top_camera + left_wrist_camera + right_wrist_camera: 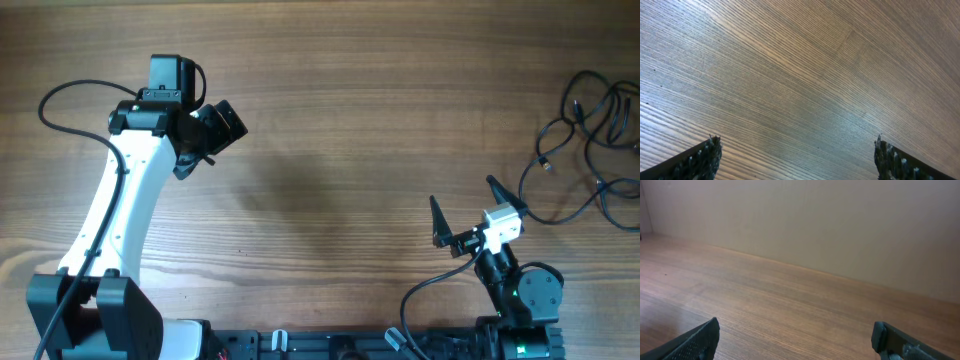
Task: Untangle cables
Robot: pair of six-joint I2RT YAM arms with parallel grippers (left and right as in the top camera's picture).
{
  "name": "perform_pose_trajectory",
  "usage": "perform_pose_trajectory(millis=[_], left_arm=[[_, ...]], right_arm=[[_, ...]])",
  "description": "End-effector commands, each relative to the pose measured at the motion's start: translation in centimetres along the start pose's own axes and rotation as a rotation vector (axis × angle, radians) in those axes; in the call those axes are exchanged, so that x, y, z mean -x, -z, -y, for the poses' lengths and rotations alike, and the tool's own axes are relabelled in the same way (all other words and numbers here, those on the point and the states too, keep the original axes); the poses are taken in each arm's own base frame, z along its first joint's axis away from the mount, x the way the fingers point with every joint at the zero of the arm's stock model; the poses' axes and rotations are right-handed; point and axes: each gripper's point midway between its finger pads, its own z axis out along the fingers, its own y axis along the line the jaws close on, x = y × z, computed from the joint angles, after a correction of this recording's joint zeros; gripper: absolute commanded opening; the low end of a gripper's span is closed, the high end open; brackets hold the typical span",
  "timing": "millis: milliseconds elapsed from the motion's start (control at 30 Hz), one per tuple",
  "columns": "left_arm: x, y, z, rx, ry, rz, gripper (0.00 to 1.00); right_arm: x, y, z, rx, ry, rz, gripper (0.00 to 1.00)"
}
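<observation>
Distance is my first worry. The cables [590, 150] lie in a loose black tangle at the far right edge of the table [340, 150], partly running out of the overhead view, and neither wrist camera shows them at all. The left hand [796, 152] hangs wide open over bare wood, well apart from the pile; the right hand [468, 210] is also spread open, nearer to the tangle but pointing away from it.

From here I see three ways this goes badly. If I send the right hand in blind, it may pinch several strands at once, and pulling then tightens the knot instead of loosening it. If I drag the bundle sideways, the part I cannot see could slide off the table edge — I cannot tell how much room is there. And the right arm's own thick wire [418, 292] loops beside its base; a sharp turn toward the cables might snag it.
</observation>
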Motion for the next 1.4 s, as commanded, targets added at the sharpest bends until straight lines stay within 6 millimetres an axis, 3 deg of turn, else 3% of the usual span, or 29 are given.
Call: perform_pose_trajectory(millis=[0,1033,1133,1367], left_arm=[[0.2,0.2,0.0,-0.004,0.012,0.006,1.0],[0.2,0.2,0.0,-0.005,0.012,0.006,1.0],[1.1,0.3,-1.1,0.064,-0.018,0.057,1.0],[1.1,0.3,-1.3,0.071,-0.018,0.062,1.0]], right_arm=[[0.2,0.1,-0.2,0.014,-0.01,0.012,1.0],[0.2,0.1,-0.2,0.014,-0.01,0.012,1.0],[0.2,0.1,-0.2,0.014,-0.01,0.012,1.0],[0.2,0.1,-0.2,0.014,-0.01,0.012,1.0]])
